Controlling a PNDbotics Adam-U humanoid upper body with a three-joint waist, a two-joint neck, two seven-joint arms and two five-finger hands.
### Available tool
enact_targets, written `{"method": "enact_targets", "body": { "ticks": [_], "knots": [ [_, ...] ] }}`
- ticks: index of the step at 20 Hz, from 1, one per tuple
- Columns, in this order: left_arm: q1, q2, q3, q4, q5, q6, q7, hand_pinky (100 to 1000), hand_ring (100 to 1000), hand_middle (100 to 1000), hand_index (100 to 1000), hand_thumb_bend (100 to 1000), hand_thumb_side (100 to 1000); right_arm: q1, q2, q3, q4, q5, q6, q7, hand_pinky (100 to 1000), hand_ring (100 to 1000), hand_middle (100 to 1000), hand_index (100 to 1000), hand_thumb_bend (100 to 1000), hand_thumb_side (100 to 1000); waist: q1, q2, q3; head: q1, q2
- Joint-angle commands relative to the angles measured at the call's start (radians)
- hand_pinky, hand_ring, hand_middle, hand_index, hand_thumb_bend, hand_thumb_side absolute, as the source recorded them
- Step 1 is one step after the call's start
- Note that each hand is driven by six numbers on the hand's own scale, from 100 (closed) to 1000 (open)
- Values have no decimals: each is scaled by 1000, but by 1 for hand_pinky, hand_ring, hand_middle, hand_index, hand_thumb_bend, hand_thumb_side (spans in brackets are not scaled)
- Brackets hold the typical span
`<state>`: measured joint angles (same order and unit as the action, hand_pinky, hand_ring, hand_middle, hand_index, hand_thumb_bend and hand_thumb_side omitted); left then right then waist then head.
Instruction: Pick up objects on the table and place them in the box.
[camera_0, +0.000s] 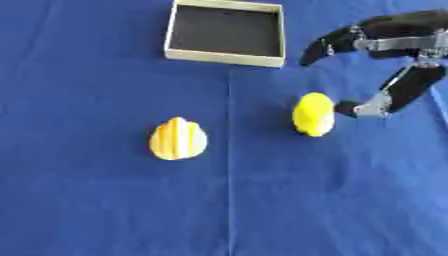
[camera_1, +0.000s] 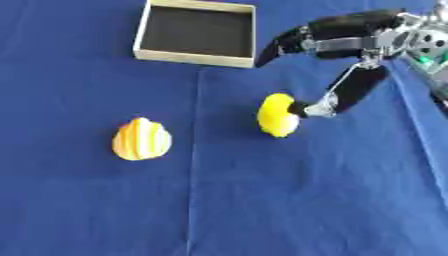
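Observation:
A bright yellow lemon-shaped object (camera_0: 313, 114) lies on the blue cloth right of centre. My right hand (camera_1: 350, 40) comes in from the upper right and is open: the fingers stretch out above and behind the lemon, and the thumb tip (camera_1: 308, 108) hovers well above the table, not touching it. A yellow-orange ribbed object (camera_0: 178, 139) rests left of centre, apart from the hand. The box (camera_0: 226, 56), cream-walled with a dark floor, stands at the top centre with nothing visible inside. No left hand appears in either view.
Blue cloth (camera_0: 105, 210) covers the whole table, with a faint seam running down the middle. The two yellow objects lie well apart from each other and from the box.

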<state>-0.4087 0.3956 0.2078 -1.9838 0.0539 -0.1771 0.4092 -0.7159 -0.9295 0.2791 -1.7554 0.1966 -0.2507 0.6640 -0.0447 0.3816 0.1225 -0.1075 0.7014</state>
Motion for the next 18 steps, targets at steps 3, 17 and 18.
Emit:
{"method": "enact_targets", "body": {
  "ticks": [3,17,18],
  "knots": [
    [-1,19,10,-16,-4,2,3,787,766,712,782,100,701,7,-57,-112,-104,-74,31,-88,922,981,891,937,156,337,3,-21,-7,10,-7],
    [-4,21,9,-16,-5,1,3,788,768,713,783,100,702,43,-115,-171,-169,-134,64,-107,924,985,896,939,165,344,1,-20,-11,16,-5],
    [-4,20,9,-16,-5,1,3,788,768,713,783,100,702,42,-114,-159,-163,-127,63,-95,924,986,896,940,172,350,1,-19,-10,15,-5]
  ]
}}
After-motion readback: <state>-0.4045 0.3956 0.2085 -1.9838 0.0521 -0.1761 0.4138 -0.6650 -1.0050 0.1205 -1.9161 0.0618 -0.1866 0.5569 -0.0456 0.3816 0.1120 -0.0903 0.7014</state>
